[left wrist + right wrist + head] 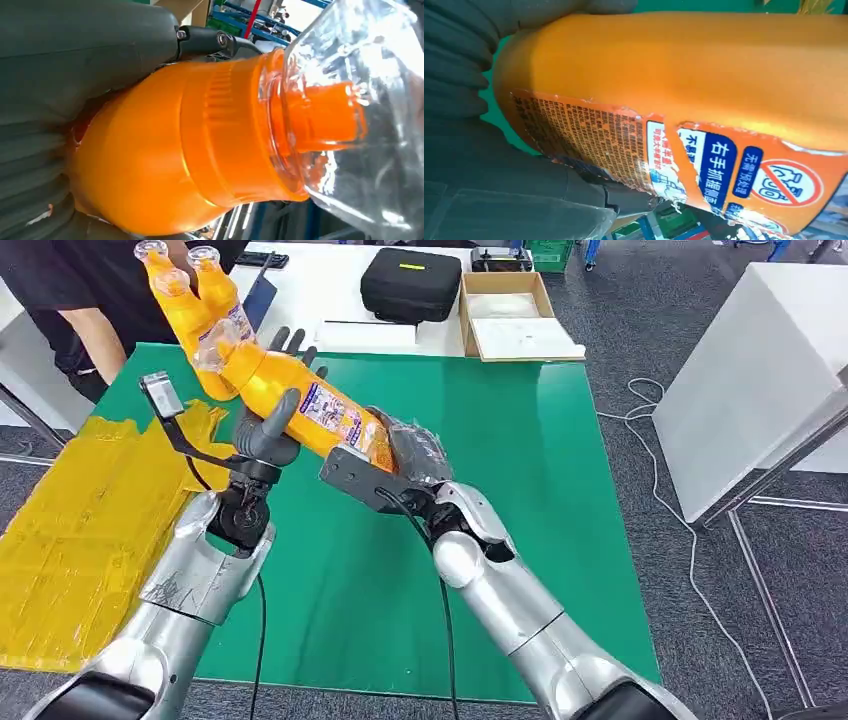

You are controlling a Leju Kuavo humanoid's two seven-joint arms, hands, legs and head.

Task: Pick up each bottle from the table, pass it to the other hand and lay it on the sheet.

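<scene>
An orange bottle [300,400] with a clear cap hangs tilted above the green mat [520,490], cap end toward the far left. My right hand [412,455] grips its base end; the torn label [724,170] lies against that palm. My left hand [270,432] holds its upper body [165,155], with the thumb across the front and the fingers upright behind. The clear cap [360,115] sticks out past the left hand. Several more orange bottles [195,295] stand at the mat's far left corner. The yellow sheet [70,540] lies left of the mat.
A person in black [75,300] stands at the far left behind the bottles. On the white table beyond the mat sit a black case [410,285] and an open cardboard box [510,315]. A white table [760,370] stands to the right, with cables on the floor.
</scene>
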